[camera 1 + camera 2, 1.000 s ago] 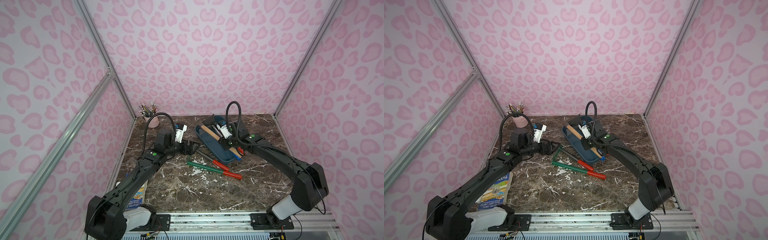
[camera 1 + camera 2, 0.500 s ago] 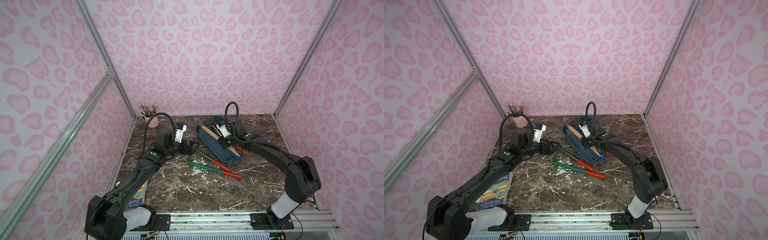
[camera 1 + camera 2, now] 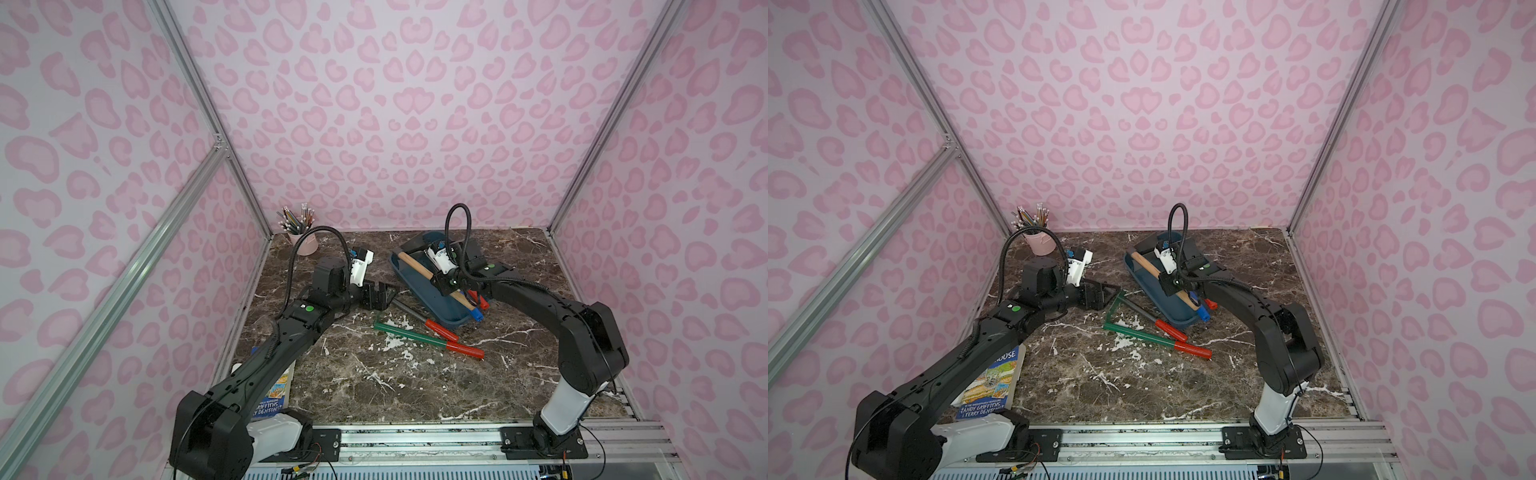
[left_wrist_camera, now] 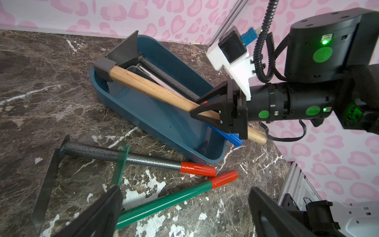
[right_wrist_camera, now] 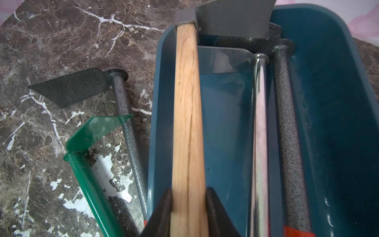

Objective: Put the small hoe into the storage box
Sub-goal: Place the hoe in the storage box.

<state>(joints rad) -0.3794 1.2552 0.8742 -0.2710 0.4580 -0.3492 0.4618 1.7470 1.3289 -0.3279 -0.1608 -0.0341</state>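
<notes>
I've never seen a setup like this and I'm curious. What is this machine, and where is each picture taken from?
These are two robot arms mounted at the edge of a marble table. Two pictures look down from above; two come from cameras on the arms' wrists. The right claw is shut on a wooden-handled hatchet resting in the blue storage box. The left claw is open, holding nothing. Beside the box lie the small hoe, with a grey shaft and red grip, and a green-shafted tool. A pink pencil cup and a book sit near the left arm.
</notes>
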